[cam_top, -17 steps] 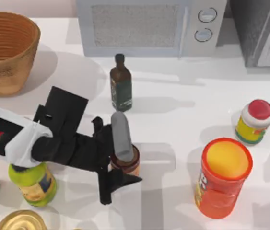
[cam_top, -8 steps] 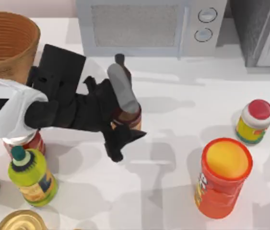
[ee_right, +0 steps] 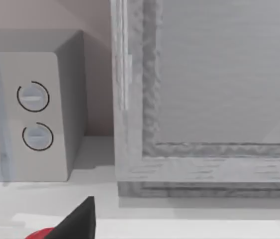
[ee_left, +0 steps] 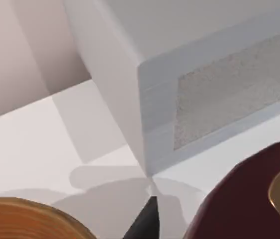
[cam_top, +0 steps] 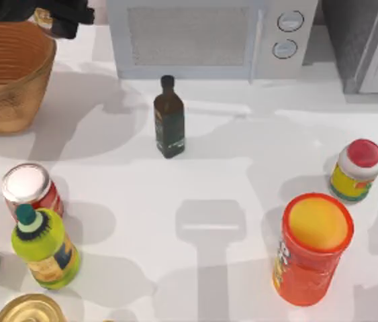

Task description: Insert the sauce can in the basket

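Observation:
My left gripper [cam_top: 46,15] is high at the table's back left corner, over the far right rim of the woven tan basket [cam_top: 1,100]. It is shut on the sauce can [cam_top: 41,17], of which a small orange patch shows between the black fingers. In the left wrist view the can's dark maroon body [ee_left: 244,199] is close up, with the basket's rim [ee_left: 30,219] to the left of it and one black fingertip [ee_left: 147,221] between them. The right wrist view has one black fingertip [ee_right: 77,219] of my right gripper, facing the microwave and the cabinet.
A microwave [cam_top: 209,37] and a grey cabinet [cam_top: 370,40] line the back. A dark bottle [cam_top: 169,121] stands mid-table. Front left hold a red can with a silver top [cam_top: 29,188], a green-yellow bottle [cam_top: 44,248] and a gold-lidded tin [cam_top: 31,310]. An orange canister [cam_top: 313,248] and a red-lidded jar [cam_top: 355,171] stand right.
My left arm has lifted the sauce can off the middle of the table and carried it up and back left, to above the basket's far rim.

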You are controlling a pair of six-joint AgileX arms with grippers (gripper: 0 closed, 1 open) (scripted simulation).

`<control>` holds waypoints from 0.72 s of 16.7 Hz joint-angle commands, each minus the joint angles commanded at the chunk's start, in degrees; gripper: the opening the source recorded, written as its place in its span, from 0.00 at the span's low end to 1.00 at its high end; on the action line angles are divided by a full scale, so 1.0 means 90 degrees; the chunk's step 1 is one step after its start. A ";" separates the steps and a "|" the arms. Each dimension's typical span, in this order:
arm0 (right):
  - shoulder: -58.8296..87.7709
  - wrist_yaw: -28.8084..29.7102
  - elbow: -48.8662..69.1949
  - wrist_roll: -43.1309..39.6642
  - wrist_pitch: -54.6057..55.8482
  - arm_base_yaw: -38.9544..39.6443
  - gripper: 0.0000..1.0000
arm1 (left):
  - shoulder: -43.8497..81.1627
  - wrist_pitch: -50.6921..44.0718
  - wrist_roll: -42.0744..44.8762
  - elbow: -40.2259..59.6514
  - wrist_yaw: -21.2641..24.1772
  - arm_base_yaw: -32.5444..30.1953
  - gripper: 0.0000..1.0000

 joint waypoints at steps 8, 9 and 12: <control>0.0000 0.0000 0.0000 0.0000 0.0000 0.0000 1.00 | 0.0366 -0.1614 -0.0711 0.1537 -0.0648 0.1959 0.00; 0.0000 0.0000 0.0000 0.0000 0.0000 0.0000 1.00 | 0.0366 -0.1614 -0.0711 0.1537 -0.0648 0.1959 0.00; 0.0000 0.0000 0.0000 0.0000 0.0000 0.0000 1.00 | 0.0337 -0.1598 -0.0687 0.1521 -0.0649 0.1940 0.00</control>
